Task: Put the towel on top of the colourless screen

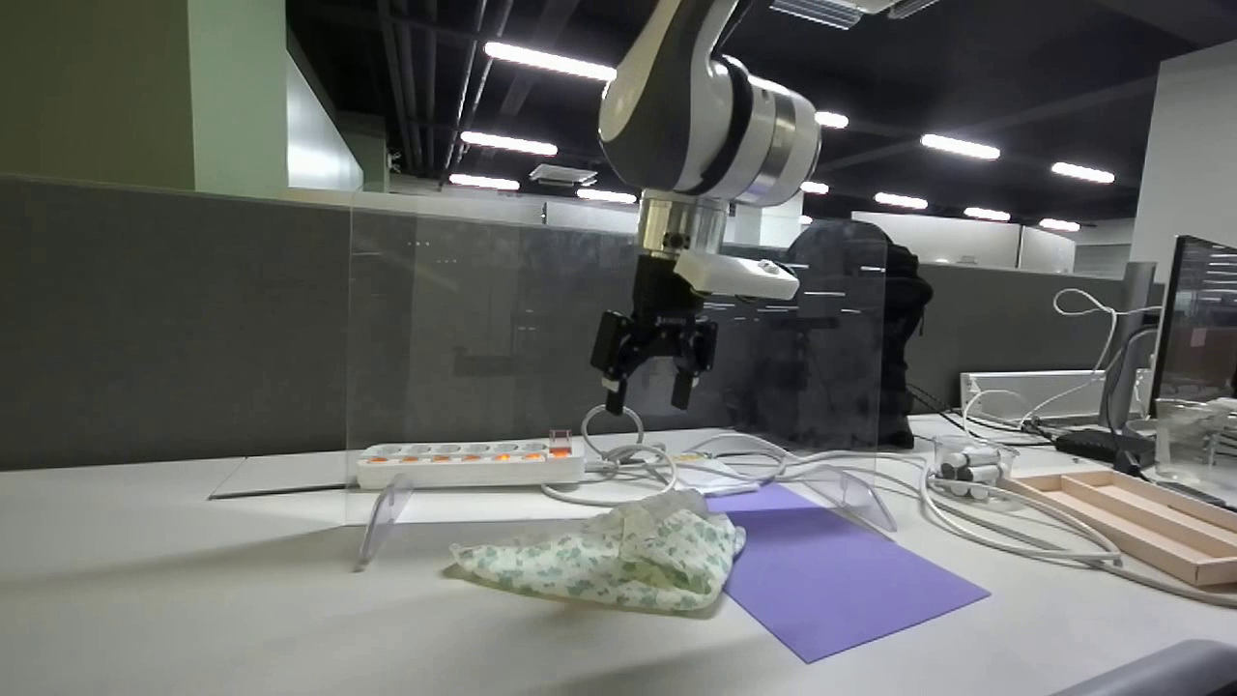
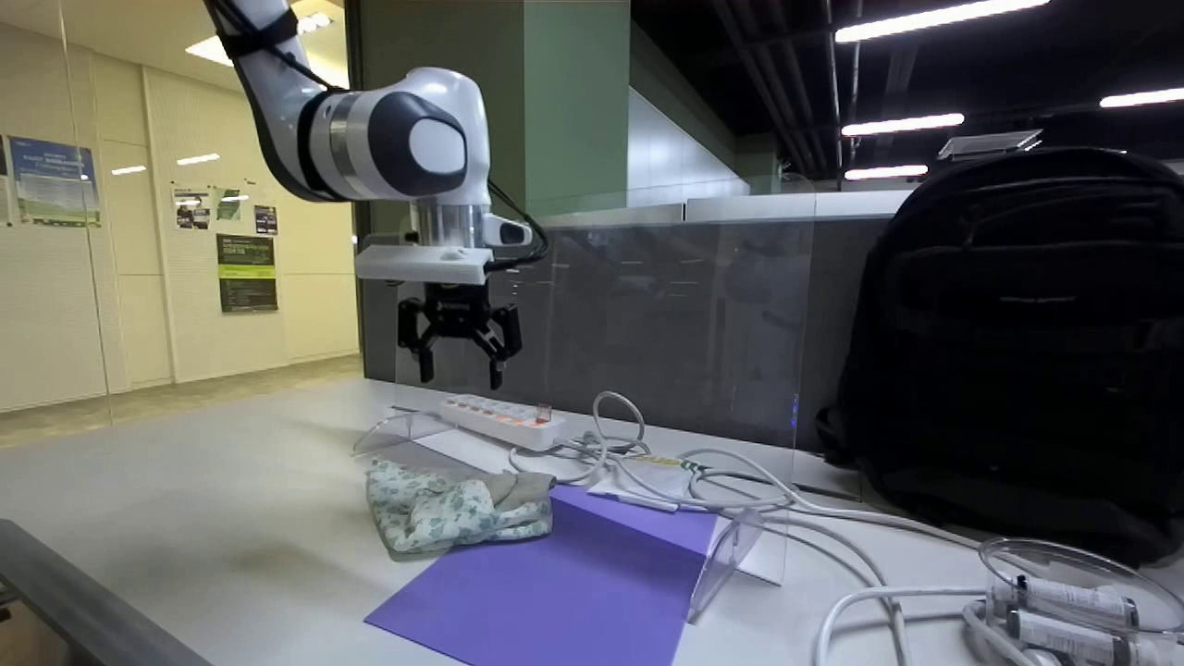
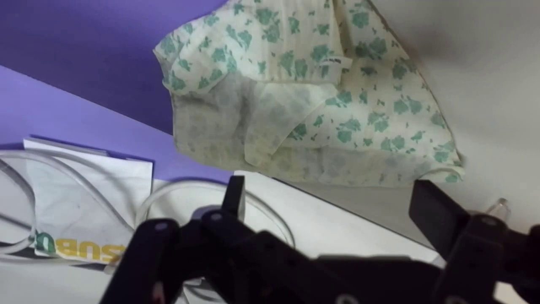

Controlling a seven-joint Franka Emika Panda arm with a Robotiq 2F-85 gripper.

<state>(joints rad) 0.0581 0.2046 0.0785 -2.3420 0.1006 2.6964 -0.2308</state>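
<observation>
Towel (image 1: 618,556) lies crumpled on the white table (image 1: 222,599), partly over the purple mat (image 1: 850,580), near the bottom edge of the colourless screen (image 1: 541,338); whether they touch I cannot tell. My gripper (image 1: 648,398) hangs above the table with its fingers (image 3: 436,215) spread wide and nothing between them. What worries me most is the screen: being so clear, its top edge looks hard to judge, and a badly placed move could knock it over on its slim feet (image 1: 385,520). Pinching only one fold might let the towel slip, and hanging it unevenly would likely send it sliding off that thin edge. A trailing corner could also catch the cables (image 3: 194,183) beyond. The same table carries a power strip (image 1: 474,466); behind stand a grey partition (image 1: 174,319) and a black backpack (image 2: 1017,351), with tube lights (image 1: 551,60) glowing under a dark ceiling (image 1: 928,77).
</observation>
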